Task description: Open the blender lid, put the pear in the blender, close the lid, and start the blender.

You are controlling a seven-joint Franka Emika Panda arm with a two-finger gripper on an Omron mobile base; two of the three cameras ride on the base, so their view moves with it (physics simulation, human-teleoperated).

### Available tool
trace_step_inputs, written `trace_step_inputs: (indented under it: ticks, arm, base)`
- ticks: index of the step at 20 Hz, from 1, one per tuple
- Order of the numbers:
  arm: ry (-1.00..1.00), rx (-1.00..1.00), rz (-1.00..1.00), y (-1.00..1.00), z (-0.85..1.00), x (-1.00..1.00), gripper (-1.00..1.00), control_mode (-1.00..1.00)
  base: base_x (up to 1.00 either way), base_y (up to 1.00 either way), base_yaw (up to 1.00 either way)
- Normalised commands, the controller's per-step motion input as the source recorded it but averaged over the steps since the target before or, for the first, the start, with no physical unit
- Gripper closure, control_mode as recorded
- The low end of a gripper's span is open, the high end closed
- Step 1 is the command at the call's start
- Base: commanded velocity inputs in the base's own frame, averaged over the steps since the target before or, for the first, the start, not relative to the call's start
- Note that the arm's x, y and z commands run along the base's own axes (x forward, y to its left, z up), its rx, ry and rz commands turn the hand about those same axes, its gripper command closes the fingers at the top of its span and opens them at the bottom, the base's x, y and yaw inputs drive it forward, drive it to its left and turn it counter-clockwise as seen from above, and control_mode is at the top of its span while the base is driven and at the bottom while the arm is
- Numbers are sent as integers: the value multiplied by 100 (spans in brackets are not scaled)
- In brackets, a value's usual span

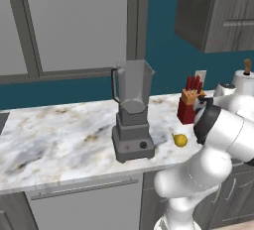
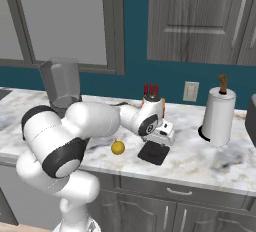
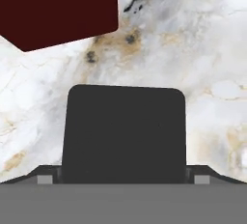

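While the gripper [image 3: 123, 179] is held wide open and empty just above it, the blender lid [image 2: 153, 152] is seen flat on the counter [image 2: 210, 161], the pear [image 2: 118, 147] nearby, the uncapped blender [image 1: 132, 111] beyond.

A glossy white arm [image 2: 75, 126] of rounded, bulbous segments joined by dark bands at its joints.

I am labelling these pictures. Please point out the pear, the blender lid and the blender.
pear [image 1: 180, 140]: left base view, on its yellow body.
blender lid [image 2: 153, 152]: right base view, middle of its flat black top.
blender [image 1: 132, 86]: left base view, on the jar wall.
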Motion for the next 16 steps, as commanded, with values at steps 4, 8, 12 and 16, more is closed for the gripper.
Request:
trace_step_inputs:
  ticks: [4, 8, 12, 16]
  arm:
    - [6, -3, 3, 68, 9, -14, -100, -100]
    - [11, -3, 7, 100, 0, -15, -100, -100]
    - [8, -2, 14, 69, -1, -18, -100, -100]
    - [7, 0, 13, 54, -6, -17, -100, -100]
  base:
    - [0, 0, 0]
    - [0, 0, 0]
    - [0, 0, 0]
    - [0, 0, 0]
